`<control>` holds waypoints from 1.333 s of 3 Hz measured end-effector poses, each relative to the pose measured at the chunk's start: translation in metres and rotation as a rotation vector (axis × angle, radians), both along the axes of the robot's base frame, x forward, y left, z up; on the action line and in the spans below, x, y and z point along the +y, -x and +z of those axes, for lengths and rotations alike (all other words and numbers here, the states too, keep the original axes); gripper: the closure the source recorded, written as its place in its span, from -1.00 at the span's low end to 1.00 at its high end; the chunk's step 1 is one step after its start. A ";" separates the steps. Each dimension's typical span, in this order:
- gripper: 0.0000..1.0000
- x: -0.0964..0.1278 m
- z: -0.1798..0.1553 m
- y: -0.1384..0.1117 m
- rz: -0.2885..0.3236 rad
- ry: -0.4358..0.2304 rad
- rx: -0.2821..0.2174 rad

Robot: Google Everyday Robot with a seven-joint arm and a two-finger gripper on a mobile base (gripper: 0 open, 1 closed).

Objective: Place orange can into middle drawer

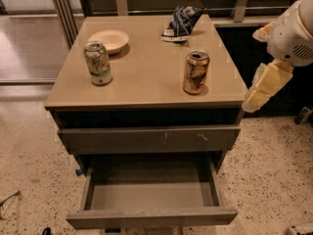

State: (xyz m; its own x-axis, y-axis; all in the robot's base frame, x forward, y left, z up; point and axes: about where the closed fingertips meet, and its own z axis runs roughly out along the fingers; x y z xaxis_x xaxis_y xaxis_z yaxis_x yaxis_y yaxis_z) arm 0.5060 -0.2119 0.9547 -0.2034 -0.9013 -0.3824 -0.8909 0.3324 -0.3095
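The orange can (196, 72) stands upright on the right part of the tan cabinet top (146, 82). The middle drawer (151, 196) is pulled open below, its grey floor bare. Above it is a closed drawer (149, 139) with pale scratch marks on its front. My gripper (259, 94), pale yellow under the white arm (293, 33), hangs off the cabinet's right edge. It is to the right of the orange can, at about its height, and holds nothing that I can see.
A green-and-white can (98, 63) stands on the left of the top. A cream bowl (108, 39) sits behind it, and a dark blue crumpled bag (180, 22) lies at the back. Speckled floor surrounds the cabinet. A dark counter lies behind the arm.
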 end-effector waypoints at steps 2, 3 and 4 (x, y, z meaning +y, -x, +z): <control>-1.00 0.029 -0.028 -0.077 0.044 -0.234 -0.012; -1.00 0.031 -0.035 -0.081 0.045 -0.256 0.002; -1.00 0.031 -0.035 -0.081 0.045 -0.256 0.002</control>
State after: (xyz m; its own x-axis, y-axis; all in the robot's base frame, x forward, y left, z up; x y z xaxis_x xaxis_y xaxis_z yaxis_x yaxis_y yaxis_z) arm 0.5871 -0.1805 0.9196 -0.1663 -0.7834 -0.5989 -0.9070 0.3598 -0.2188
